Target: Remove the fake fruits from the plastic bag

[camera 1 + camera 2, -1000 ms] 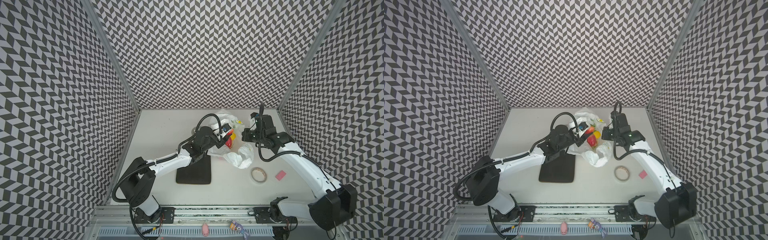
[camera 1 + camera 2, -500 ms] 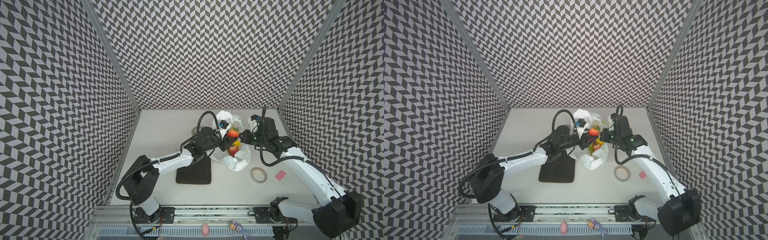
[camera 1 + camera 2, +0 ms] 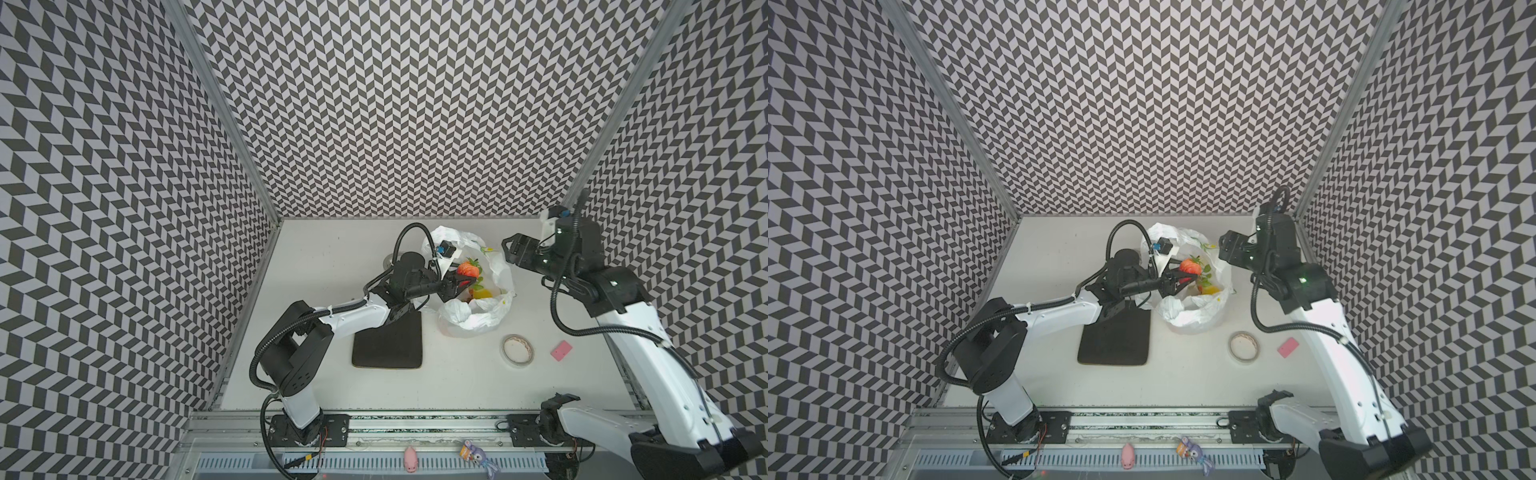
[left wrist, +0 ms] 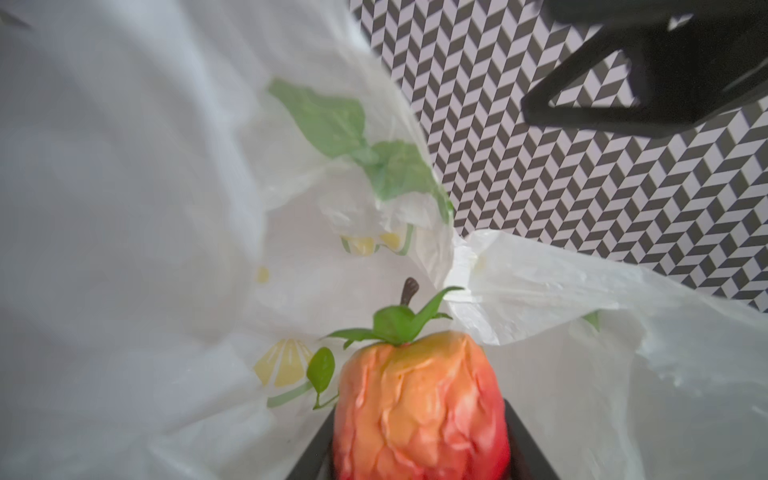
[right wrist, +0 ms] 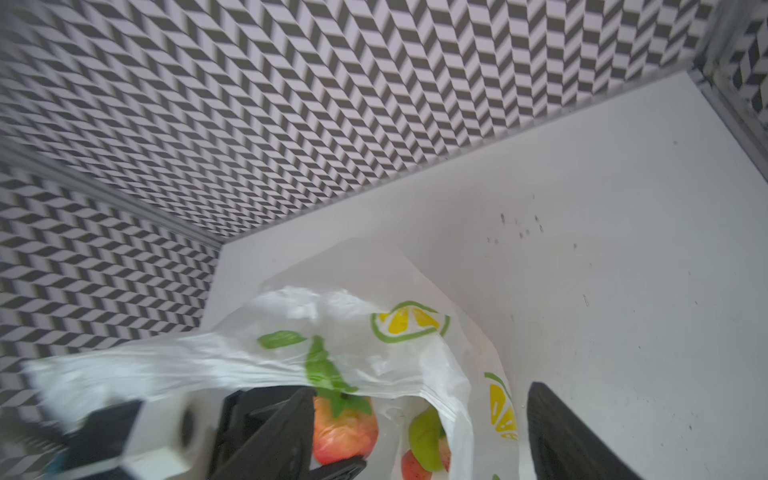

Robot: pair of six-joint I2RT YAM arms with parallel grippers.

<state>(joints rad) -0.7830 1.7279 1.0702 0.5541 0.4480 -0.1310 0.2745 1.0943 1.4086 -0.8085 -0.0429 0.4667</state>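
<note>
Left hand (image 3: 462, 281) pinches a pink-orange fruit (image 3: 468, 269) over the plastic bag (image 3: 473, 322), more fruits (image 3: 482, 294) inside; right hand (image 3: 507, 250) spread.

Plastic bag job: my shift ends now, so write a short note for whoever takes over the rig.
Left claw: shut on a red-orange fruit, over the plastic bag's open mouth.
Right claw: open, holding nothing, beside the bag.
In the bag: a yellow fruit, a green fruit, a red fruit; more may be hidden.
Done: one fruit gripped; none seen outside the bag.
Left: set this fruit down on the table, then fetch the rest.
</note>
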